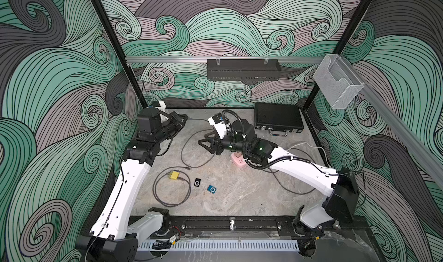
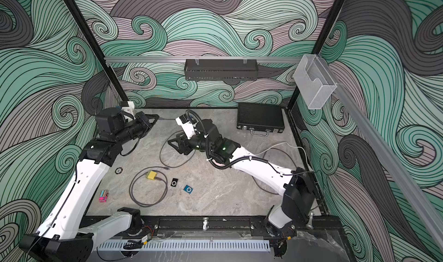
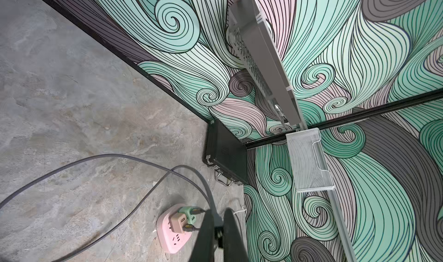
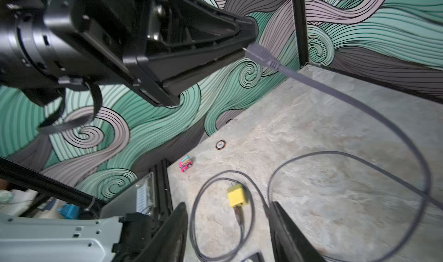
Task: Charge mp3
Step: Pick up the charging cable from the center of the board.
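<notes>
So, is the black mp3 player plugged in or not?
Not plugged: the black mp3 player lies apart from every cable; the left claw holds a grey cable plug.

Adapter (image 1: pixel 174 175), mp3 player (image 1: pixel 197 183), second player (image 1: pixel 212 189) lie left to right (case (image 1: pixel 278 117) behind)

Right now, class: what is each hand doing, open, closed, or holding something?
Left hand: closed on the grey cable plug.
Right hand: open, holding nothing.

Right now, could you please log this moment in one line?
left gripper: shut on cable plug | right gripper: open, empty | black mp3, blue mp3: on table, unplugged
</notes>
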Controlling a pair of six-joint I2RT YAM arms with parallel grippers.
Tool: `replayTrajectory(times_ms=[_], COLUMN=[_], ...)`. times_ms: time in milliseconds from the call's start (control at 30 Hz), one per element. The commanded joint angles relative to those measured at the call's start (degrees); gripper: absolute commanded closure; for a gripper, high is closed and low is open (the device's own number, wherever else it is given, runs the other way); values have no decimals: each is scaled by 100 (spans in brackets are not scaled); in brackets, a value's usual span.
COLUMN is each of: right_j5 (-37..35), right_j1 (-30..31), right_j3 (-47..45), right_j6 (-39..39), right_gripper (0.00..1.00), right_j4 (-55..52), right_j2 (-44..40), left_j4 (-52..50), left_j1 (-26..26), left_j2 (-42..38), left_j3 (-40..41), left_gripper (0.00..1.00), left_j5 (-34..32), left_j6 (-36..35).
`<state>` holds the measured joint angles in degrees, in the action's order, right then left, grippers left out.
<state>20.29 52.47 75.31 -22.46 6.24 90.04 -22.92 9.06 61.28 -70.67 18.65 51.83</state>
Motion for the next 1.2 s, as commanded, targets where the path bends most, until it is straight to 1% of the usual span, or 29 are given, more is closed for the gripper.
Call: replayTrajectory(times_ms=[0,133,267,367,467,633,767,867,1033,1167], right_j5=[614,727,191,-134,-554,-915,-1031,-1111,-1203,-1057], right_j1=[-28,-22,-27,-26,-26,-36,-44,-89,-213,-220], right_j3=[-103,-228,-662,-701,-858,-1031,-1114,-1107,-877,-610], right_j6=[-1445,-2492,-3356,-3738,-3878,-3808,-3838,-3981,-4458,-4707], right_gripper=[40,39,36,34,33,33,34,34,35,37], right_j4=[1493,2941,4694,5491,6115,6649,7043,7066,7292,7182], right_j2=[210,588,924,1230,1357,1358,1415,1483,1881,2101], left_j4=[570,616,535,594,523,418,429,468,499,505], left_j1=[115,193,210,236,259,281,289,313,443,503], left_j2=[-258,-448,-646,-772,-857,-923,-960,-942,-993,-1004], left_j3=[15,157,283,399,431,507,594,616,656,675], left_gripper=[92,92,92,92,92,92,92,92,92,91], left_j5=[220,204,130,134,99,39,-20,43,18,-10], left_j6=[-146,-147,-157,-104,-95,-86,-43,0,-7,-33])
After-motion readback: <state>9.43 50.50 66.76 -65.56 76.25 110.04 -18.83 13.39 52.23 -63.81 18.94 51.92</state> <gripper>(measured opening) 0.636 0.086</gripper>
